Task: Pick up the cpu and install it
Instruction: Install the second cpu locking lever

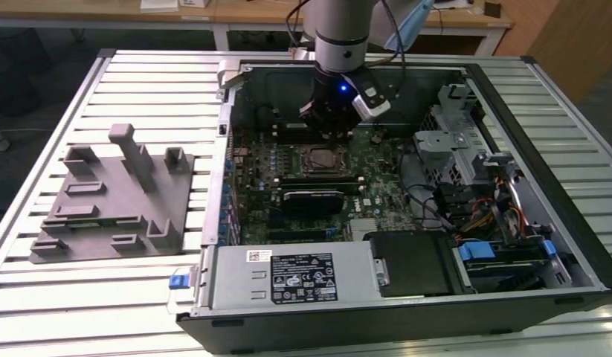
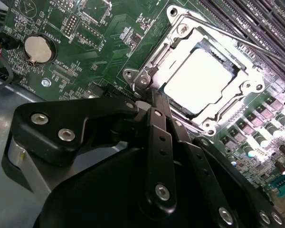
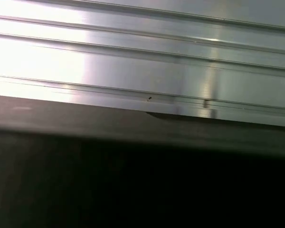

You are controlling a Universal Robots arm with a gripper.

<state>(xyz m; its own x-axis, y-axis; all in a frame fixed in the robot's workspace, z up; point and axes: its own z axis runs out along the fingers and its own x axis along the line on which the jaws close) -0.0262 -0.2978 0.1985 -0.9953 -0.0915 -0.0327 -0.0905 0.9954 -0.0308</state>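
The cpu (image 2: 199,80) lies seated in the socket (image 2: 147,71); the gripper (image 2: 149,102) hangs just beside it, jaws clenched and empty.

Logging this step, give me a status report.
Claw above the socket, grip closed and empty. The cpu seated in socket frame, retention frame down. Nothing in the way.

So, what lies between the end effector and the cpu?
In the second wrist view, just the socket frame's edge separates the end effector from the cpu.
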